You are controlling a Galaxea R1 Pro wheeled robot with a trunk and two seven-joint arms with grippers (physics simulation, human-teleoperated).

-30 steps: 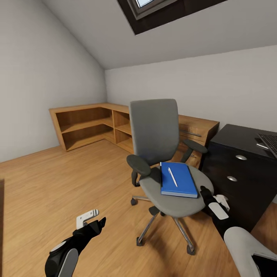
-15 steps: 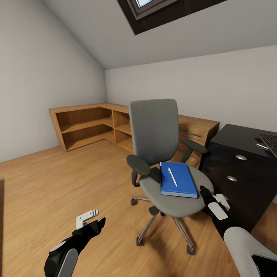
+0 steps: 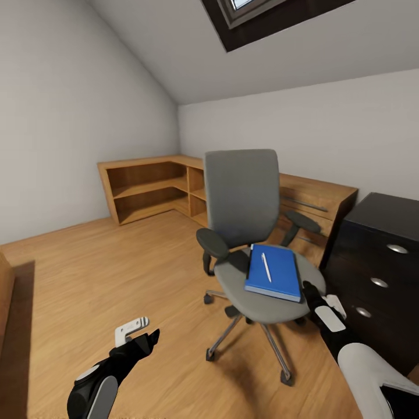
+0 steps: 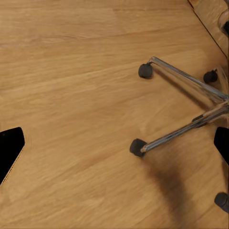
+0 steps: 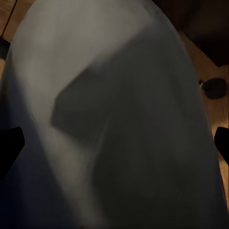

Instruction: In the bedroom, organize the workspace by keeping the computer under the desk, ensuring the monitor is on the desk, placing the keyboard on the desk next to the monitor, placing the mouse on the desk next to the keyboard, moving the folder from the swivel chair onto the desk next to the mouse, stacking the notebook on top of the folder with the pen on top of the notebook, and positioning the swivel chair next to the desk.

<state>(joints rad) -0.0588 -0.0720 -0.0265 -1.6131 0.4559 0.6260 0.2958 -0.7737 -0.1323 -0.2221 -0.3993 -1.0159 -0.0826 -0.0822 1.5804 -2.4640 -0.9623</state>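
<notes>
The swivel chair (image 3: 243,203) stands mid-room on the wooden floor, its grey seat facing me. The blue folder (image 3: 279,276) lies flat on the seat with the white pen (image 3: 266,267) on top of it. My right gripper (image 3: 321,295) is open, hovering beside the seat's front right edge, and the seat's grey top surface looms close in the right wrist view. My left gripper (image 3: 141,331) is open low over the floor, left of the chair's star base (image 4: 186,81). The desk's black drawer unit (image 3: 378,273) is at the right. Computer, monitor, keyboard, mouse and notebook are out of view.
A light wooden corner cabinet (image 3: 151,189) with open shelves runs along the back walls behind the chair. A sloped ceiling with a skylight (image 3: 256,11) is overhead. Open wooden floor (image 3: 87,267) stretches to the left. A chair caster (image 4: 137,147) sits close below my left gripper.
The camera has moved: the whole scene has shifted right in the picture, and the keyboard has slid out of view. Both grippers hold the same pose.
</notes>
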